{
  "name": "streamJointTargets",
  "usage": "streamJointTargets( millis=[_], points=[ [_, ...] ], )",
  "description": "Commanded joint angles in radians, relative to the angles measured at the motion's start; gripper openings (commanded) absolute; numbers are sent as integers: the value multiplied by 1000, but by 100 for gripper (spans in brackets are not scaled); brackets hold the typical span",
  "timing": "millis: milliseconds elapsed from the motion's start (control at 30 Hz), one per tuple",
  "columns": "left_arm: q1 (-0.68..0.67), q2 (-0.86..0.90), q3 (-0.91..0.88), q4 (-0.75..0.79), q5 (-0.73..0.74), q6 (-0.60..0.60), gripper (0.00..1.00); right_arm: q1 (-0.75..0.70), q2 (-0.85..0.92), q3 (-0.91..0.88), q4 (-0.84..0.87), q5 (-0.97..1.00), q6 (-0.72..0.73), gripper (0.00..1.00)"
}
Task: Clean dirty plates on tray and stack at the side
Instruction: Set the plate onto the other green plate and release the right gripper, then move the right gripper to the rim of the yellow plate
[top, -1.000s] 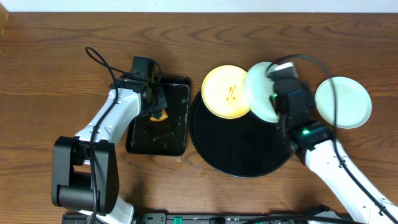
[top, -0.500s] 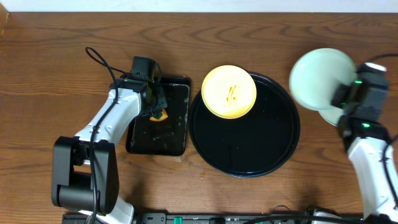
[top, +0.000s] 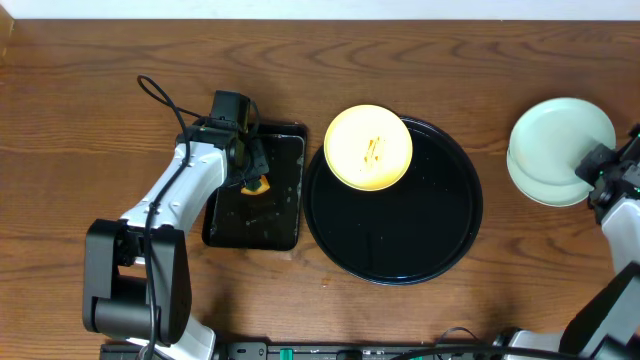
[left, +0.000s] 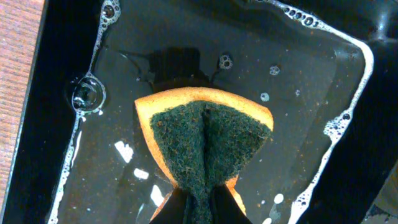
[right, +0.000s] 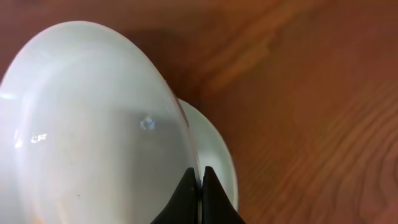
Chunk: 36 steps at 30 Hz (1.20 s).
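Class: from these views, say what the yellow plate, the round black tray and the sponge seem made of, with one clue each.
Yellow plate: probably plastic; smooth, evenly coloured, faint sheen. Round black tray: likely glossy plastic or lacquer; it reflects light. Sponge: orange foam under a dark green, fuzzy scouring layer.

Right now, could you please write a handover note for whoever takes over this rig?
Left gripper: shut on the sponge, in the soapy rectangular tray.
Right gripper: shut on a mint plate at its rim, over the second mint plate, far right.
Yellow plate: sauce-streaked, on the round black tray.
Done: both mint plates off that tray.
To do: release this plate; clean and stack the yellow one.
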Motion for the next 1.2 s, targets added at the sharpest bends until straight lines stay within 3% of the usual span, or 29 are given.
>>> streamJointTargets(
  millis=[0,67,133,267,467,633,933,1167],
  points=[
    [1,2,-4,1,-12,16,8,-21,37,23,4,-18,25,1],
    [1,2,-4,1,-12,16,8,-21,48,23,4,-21,25,6],
    [1,2,-4,1,-12,16,8,-19,48,23,5,-58,11,27],
    [1,2,-4,1,-12,16,8,-1,47,27,10,-267,-47,44],
    [1,2,-4,1,-12,16,8,157,48,40,-40,-480,-161,46],
    [1,2,-4,1,-12,16,8,365,48,113,-157,-460,-285,47],
    [1,2,-4,1,-12,16,8,554,125,335,-332,-432,-282,40],
    [1,2,-4,0,-12,16,8,625,316,576,-517,-432,-307,47]
  ],
)
